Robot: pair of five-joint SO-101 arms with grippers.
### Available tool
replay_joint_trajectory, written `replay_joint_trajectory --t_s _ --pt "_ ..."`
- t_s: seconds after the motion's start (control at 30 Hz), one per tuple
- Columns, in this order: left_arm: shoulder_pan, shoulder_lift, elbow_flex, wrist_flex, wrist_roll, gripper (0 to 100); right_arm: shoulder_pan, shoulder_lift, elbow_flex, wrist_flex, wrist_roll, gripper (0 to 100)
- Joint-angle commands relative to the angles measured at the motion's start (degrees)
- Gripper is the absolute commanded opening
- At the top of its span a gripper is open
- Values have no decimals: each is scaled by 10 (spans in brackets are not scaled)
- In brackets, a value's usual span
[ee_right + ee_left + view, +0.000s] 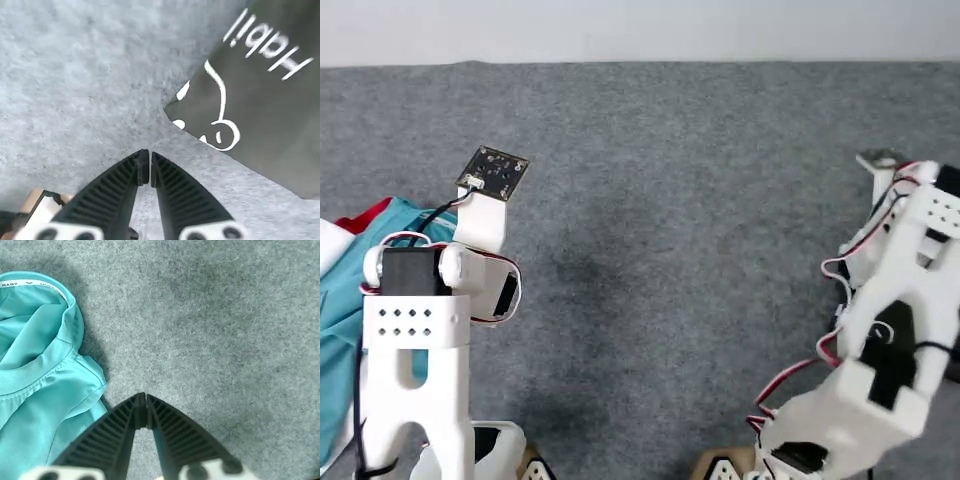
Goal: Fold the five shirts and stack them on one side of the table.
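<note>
Grey felt table (670,200), left claw (145,399) closed, empty, beside teal shirt (35,365); right claw (145,155) closed, empty, near dark shirt (270,95)

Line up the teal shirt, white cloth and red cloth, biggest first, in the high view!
Teal shirt: biggest by far.
White cloth and red cloth: small slivers, too alike to rank, both partly hidden.

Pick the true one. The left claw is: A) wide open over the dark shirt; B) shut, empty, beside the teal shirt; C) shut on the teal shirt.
B: the left claw is closed on nothing, over bare table beside the teal shirt.
</note>
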Motion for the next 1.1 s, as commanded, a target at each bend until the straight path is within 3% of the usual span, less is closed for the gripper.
replay_joint_trajectory --t_s 0.0,0.13,0.33,0.47,0.67,0.9,1.07 --pt "-55 -14 -14 3 -4 5 -10 -95 24 22 -6 9" --pt "-185 -11 -22 4 -26 13 -8 -148 91 22 -6 9" --pt "-333 -11 -22 9 -164 197 -7 -218 225 23 -6 9" --pt "-396 -10 -18 -11 -285 215 -7 -265 286 22 -6 9" --pt "-430 -9 37 -68 -382 215 -7 -312 328 22 -6 9" --pt "-430 -3 89 -180 -385 215 -7 -352 356 22 -6 9" --pt "-441 55 78 -213 -385 214 -7 -385 388 23 -6 9"
